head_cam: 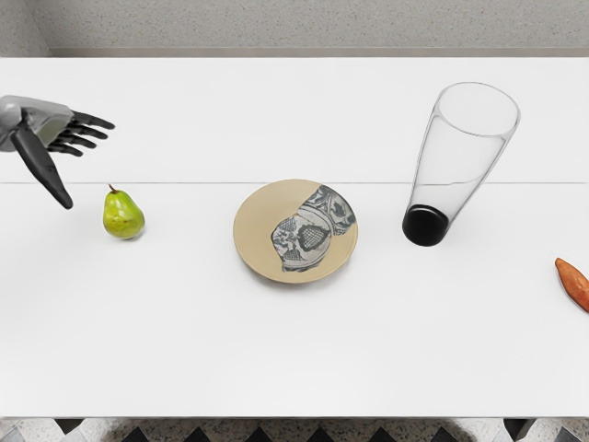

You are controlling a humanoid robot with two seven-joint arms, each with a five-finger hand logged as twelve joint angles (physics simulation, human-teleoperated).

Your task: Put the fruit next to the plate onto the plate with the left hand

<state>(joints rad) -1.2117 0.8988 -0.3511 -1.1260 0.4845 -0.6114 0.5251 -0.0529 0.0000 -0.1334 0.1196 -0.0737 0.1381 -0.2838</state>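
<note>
A green pear (122, 215) stands upright on the white table, left of the plate (261, 230). The plate is tan with a grey patterned patch on its right half and holds nothing. My left hand (57, 145) hovers at the left edge, above and to the left of the pear, apart from it. Its dark fingers are spread and the thumb points down toward the table. The right arm does not show.
A tall clear glass (457, 166) with a dark base stands right of the plate. An orange, elongated object (574, 283) lies at the right edge. The table's far edge meets a grey wall; its front edge runs along the bottom.
</note>
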